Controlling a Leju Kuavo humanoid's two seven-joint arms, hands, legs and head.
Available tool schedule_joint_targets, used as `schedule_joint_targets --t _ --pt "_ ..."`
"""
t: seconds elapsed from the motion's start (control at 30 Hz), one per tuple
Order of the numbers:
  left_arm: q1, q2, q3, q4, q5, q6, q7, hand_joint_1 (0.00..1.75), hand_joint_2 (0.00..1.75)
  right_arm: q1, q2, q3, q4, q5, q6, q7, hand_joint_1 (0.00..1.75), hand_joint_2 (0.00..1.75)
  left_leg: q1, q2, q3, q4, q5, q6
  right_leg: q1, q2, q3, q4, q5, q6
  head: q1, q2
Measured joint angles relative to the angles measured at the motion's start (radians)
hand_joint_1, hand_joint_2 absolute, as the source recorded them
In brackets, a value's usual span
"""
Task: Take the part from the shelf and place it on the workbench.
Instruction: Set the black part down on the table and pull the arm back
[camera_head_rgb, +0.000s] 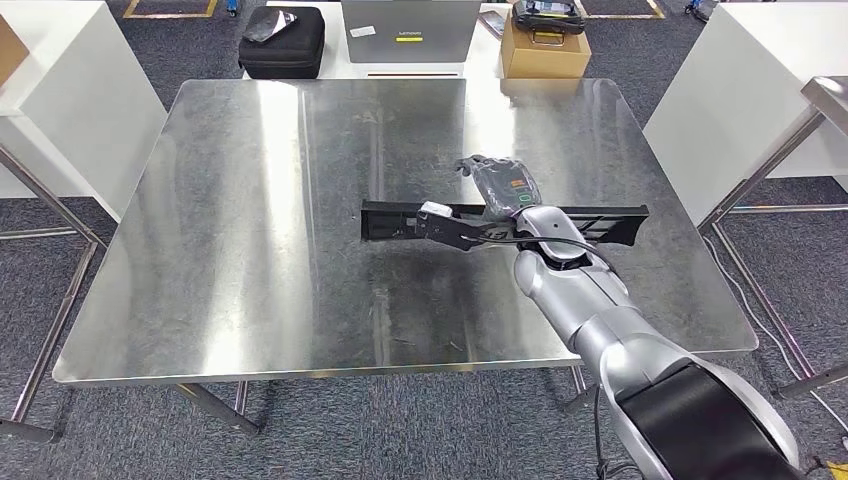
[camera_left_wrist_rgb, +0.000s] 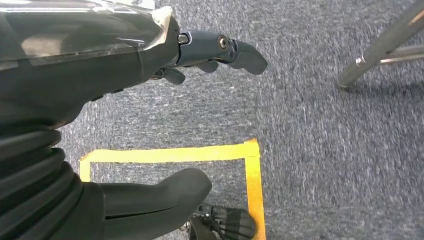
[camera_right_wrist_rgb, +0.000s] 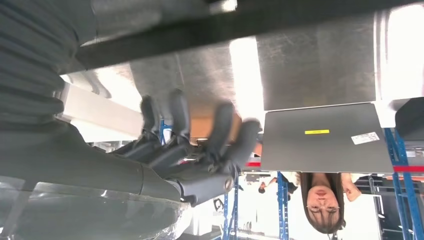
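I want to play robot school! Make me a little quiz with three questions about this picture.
1. True or false: the long black part lies on the metal workbench.
2. Which hand is above the part: A left, B right?
3. What black thing sits beside the grey laptop?

Key: 1 true. 2 B, the right hand, fingers still bent, holding nothing. 3 A black case.

Bright, even overhead light washes my head view, and the steel workbench (camera_head_rgb: 250, 230) throws pale streaks of glare from 12 toward 6 o'clock. My right hand (camera_right_wrist_rgb: 200, 145) is smeared with motion blur against blown-out white background. The carpet (camera_left_wrist_rgb: 325, 150) under my left wrist looks sharp, with soft shadows.
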Motion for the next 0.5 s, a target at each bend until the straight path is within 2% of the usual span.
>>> schedule_joint_targets --t 0.17,0.3,0.5 --pt "0.0 0.0 0.0 0.0 -0.003 -0.004 0.0 0.0 1.75 -0.001 -0.006 0.0 0.0 0.001 0.0 0.0 0.0 1.75 0.0 0.0 0.0 0.0 0.0 0.0 0.0 0.0 0.0 0.0 0.0 0.0 0.0 0.0" --pt "0.0 0.0 0.0 0.0 -0.003 -0.005 0.001 0.0 0.0 -0.001 -0.009 0.0 0.001 0.001 0.0 0.0 0.0 1.75 0.0 0.0 0.0 0.0 0.0 0.0 0.0 0.0 0.0 0.0 0.0 0.0 0.0 0.0" --pt "0.0 0.001 0.0 0.0 -0.014 0.004 0.033 0.0 0.0 -0.003 -0.014 -0.003 0.002 -0.009 -0.001 0.0 0.0 1.75 0.0 0.0 0.0 0.0 0.0 0.0 0.0 0.0 0.0 0.0 0.0 0.0 0.0 0.0"
